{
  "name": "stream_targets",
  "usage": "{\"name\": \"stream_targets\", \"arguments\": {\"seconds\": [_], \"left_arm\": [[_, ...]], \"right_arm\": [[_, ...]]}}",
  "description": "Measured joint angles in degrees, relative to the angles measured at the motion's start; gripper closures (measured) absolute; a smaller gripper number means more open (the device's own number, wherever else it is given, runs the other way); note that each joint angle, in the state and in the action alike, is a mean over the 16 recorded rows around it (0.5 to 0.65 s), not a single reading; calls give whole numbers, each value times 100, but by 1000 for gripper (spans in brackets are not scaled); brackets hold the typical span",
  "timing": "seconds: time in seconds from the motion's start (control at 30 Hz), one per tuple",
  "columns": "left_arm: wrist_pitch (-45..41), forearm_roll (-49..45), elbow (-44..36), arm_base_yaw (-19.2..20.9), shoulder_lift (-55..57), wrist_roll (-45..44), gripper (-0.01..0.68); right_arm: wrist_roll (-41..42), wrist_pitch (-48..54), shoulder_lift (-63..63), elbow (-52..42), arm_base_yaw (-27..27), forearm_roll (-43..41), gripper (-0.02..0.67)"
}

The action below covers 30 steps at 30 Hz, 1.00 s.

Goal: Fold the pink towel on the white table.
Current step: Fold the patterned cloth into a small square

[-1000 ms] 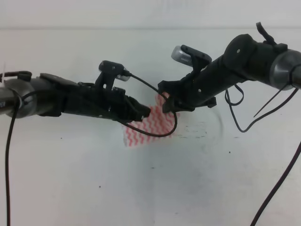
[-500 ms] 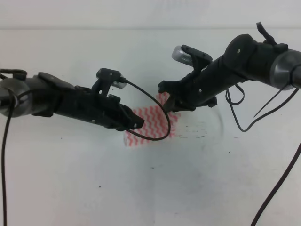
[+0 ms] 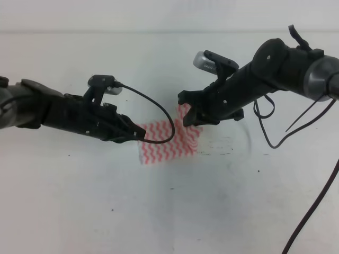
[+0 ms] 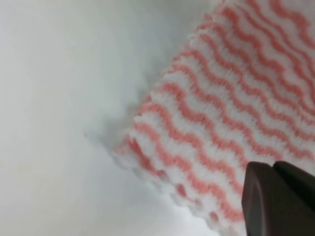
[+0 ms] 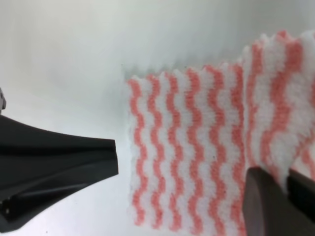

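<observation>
The pink towel (image 3: pixel 163 143) lies on the white table (image 3: pixel 175 211) as a small rectangle with red and white zigzag stripes. Its far right corner is lifted, and my right gripper (image 3: pixel 187 119) is shut on that corner. In the right wrist view the towel (image 5: pixel 187 147) rises on the right towards the dark fingers (image 5: pixel 268 201). My left gripper (image 3: pixel 141 131) sits low at the towel's left edge, fingers together with nothing in them. The left wrist view shows the towel's corner (image 4: pixel 221 123) on the table, beside a dark fingertip (image 4: pixel 268 201).
A black cable (image 3: pixel 159 114) loops from the left arm's camera over the towel. More cables (image 3: pixel 275 135) hang from the right arm at the right side. Small dark specks dot the table (image 3: pixel 228 145) right of the towel.
My left gripper has pulled back to the left, from over the towel's middle to its left edge, uncovering more of the cloth. The right gripper has stayed in place with the corner.
</observation>
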State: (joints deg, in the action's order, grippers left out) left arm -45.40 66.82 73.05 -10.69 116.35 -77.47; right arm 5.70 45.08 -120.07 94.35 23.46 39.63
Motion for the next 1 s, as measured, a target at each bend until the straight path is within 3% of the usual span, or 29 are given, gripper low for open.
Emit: {"name": "stream_targets", "arguments": {"seconds": [1.0], "left_arm": [[-39, 240, 21, -198, 434, 43, 675]], "right_arm": [[20, 47, -15, -3, 115, 183, 660]]}}
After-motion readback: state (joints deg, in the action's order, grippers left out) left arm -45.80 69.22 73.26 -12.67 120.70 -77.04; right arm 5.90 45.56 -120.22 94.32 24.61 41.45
